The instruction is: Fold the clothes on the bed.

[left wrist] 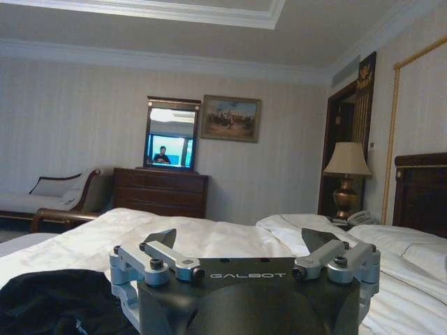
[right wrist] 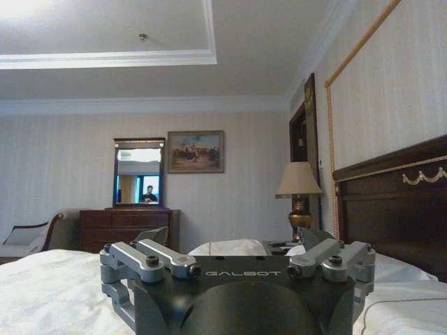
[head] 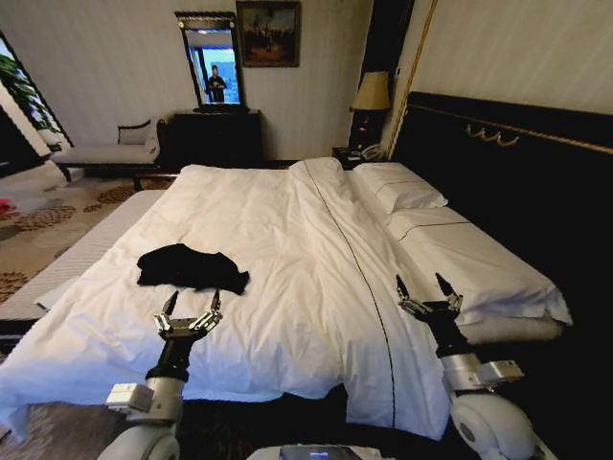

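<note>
Room dim, bedside lamp (head: 372, 93) off, daylight glare in mirror (head: 213, 63). White bed (head: 287, 240) reads bright (slightly blown); head view bends at edges, corners dark.

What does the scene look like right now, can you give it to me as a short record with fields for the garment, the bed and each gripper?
garment: crumpled black soft-fabric T-shirt, unfolded, lying on the bed's left part near the foot
bed: large white-sheeted double bed with dark wooden headboard, pillows on the right
left gripper: left gripper open, hovering just short of the T-shirt, not touching it
right gripper: right gripper open, hovering over the bed's right side near the pillows, holding nothing
task state: folding not yet begun
</note>
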`<state>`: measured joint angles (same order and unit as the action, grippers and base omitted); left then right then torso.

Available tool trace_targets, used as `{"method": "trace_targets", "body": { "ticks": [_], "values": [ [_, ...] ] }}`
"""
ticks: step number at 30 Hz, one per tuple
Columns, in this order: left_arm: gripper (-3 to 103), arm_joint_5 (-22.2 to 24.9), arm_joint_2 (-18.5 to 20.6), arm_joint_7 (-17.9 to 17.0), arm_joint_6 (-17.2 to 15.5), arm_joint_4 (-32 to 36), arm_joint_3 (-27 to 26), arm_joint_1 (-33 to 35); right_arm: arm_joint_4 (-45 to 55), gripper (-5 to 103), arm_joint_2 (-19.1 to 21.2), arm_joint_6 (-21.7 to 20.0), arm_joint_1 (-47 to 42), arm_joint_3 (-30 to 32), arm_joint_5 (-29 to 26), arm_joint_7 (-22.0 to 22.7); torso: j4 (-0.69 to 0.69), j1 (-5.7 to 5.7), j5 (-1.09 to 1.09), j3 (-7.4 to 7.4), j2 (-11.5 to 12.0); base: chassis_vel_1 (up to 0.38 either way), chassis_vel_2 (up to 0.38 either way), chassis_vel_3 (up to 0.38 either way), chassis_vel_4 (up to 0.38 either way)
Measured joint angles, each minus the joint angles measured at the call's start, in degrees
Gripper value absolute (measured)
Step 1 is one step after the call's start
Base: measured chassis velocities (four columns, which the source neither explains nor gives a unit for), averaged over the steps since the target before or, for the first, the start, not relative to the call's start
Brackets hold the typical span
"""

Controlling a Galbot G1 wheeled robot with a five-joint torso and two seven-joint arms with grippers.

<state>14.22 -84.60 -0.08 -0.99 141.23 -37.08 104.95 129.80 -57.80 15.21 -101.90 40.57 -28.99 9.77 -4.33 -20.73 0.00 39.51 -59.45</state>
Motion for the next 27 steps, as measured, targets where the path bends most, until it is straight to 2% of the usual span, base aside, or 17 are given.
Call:
{"method": "trace_targets", "body": {
  "ticks": [27],
  "values": [
    [100,0.3,0.9,-0.2,0.0,0.8,-0.9,0.4,-0.3,100,-1.4,0.0,-0.7,-0.4,1.4,0.5,0.0,0.0,0.0,0.0,0.0,0.0,0.0,0.0,0.0]
  ]
}}
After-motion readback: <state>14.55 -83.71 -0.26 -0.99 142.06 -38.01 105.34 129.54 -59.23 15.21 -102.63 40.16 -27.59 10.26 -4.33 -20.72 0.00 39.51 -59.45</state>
